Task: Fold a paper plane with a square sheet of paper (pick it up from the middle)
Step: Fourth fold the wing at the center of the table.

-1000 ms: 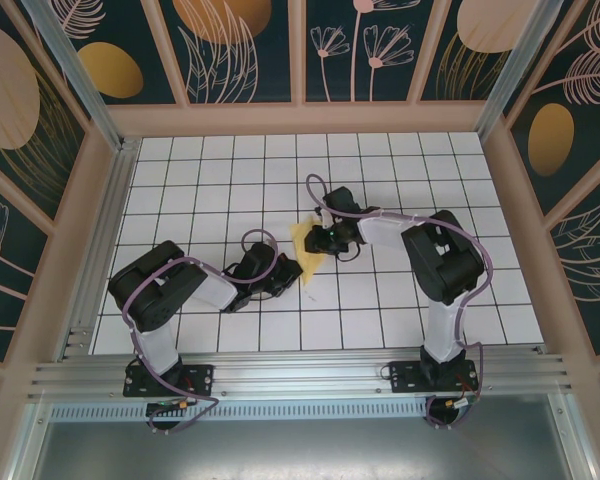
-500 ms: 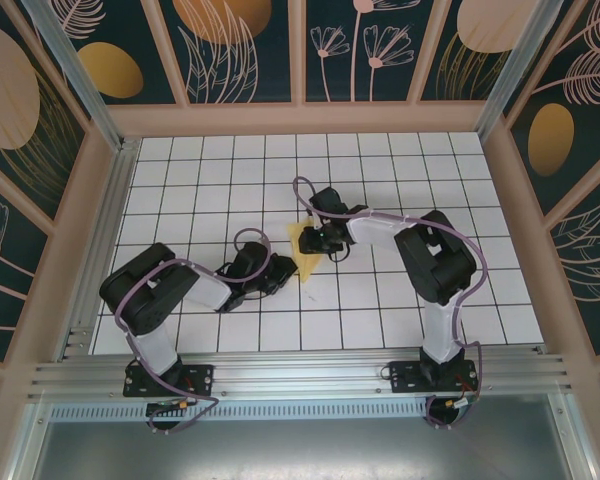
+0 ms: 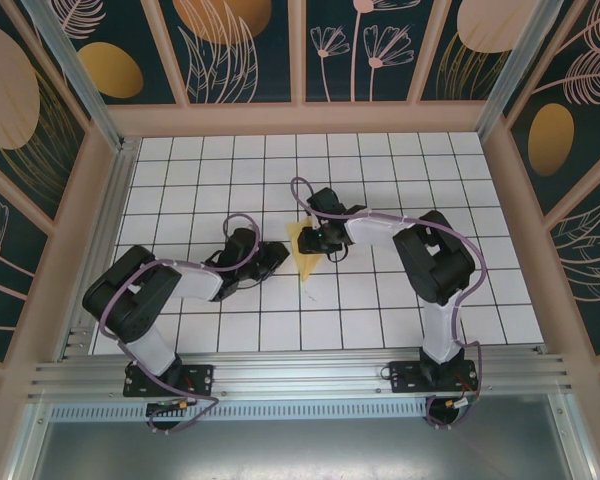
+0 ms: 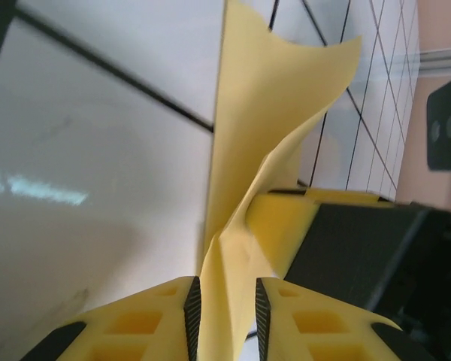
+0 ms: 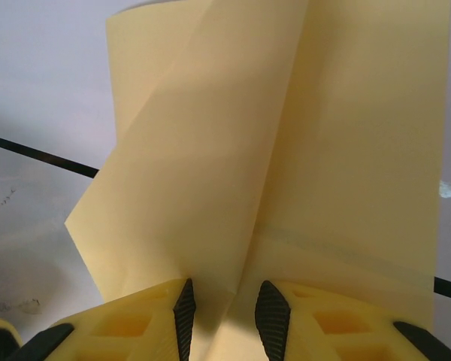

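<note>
The paper [image 3: 305, 254] is sitting near the middle of the white tiled table [image 3: 380, 300], partly folded and lifting off the surface, with a pointed corner aiming toward the near edge. Both arms are reaching in low over the tiles and meeting at it. The left claw [image 3: 279, 257] is coming at the paper from its left side, and the right claw [image 3: 316, 240] is over its right side, with the sheet lying on the table.

Through the left wrist camera, a strip of the paper [image 4: 263, 135] is showing beyond the left claw's yellow fingers, which are part open. From there the sheet is rising and twisting away, its top edge curling over the tiles. The black body of the right claw is showing just behind it.

Through the right wrist camera, the right claw [image 5: 222, 308] is part open over a crease of the paper [image 5: 301, 150], whose two flaps are spreading out above the fingers and covering part of a dark grid line.
</note>
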Controlling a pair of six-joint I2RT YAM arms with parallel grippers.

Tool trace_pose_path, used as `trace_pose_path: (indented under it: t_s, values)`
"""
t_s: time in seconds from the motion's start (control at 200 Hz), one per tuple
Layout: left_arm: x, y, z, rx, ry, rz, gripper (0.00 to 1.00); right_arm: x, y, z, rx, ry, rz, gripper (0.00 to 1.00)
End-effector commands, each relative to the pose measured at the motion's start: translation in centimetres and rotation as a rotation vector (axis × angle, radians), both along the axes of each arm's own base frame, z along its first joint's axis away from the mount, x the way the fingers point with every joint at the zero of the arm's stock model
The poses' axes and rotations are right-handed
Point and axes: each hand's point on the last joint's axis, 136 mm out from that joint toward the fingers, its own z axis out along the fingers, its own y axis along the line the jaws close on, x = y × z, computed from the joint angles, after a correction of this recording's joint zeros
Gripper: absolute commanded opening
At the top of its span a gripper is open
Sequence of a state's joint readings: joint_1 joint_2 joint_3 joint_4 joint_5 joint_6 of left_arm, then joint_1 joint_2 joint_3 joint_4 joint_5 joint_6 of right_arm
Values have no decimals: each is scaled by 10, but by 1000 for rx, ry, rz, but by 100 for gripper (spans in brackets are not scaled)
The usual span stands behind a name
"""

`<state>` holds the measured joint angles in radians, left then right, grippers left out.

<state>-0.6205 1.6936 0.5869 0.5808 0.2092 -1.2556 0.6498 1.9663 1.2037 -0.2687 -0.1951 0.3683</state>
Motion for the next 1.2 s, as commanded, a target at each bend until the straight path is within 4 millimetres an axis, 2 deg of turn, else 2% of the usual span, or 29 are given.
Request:
trace_pose_path:
  t_s: [0.0, 0.21, 0.535, 0.816, 1.196]
  values:
    - [17, -6, -2, 98, -59, -79, 27, -39, -44, -72, -216, 153, 4, 35]
    - [39, 4, -7, 255, -119, -106, 27, -40, -42, -74, -208, 160, -1, 36]
    - [40, -13, -8, 216, -153, -201, 29, -41, -39, -74, -185, 172, -6, 35]
    - [43, -21, -15, 169, -146, -212, 29, -43, -38, -75, -181, 180, -7, 35]
    - [48, -12, -23, 186, -127, -167, 13, -43, -37, -75, -175, 184, -7, 34]
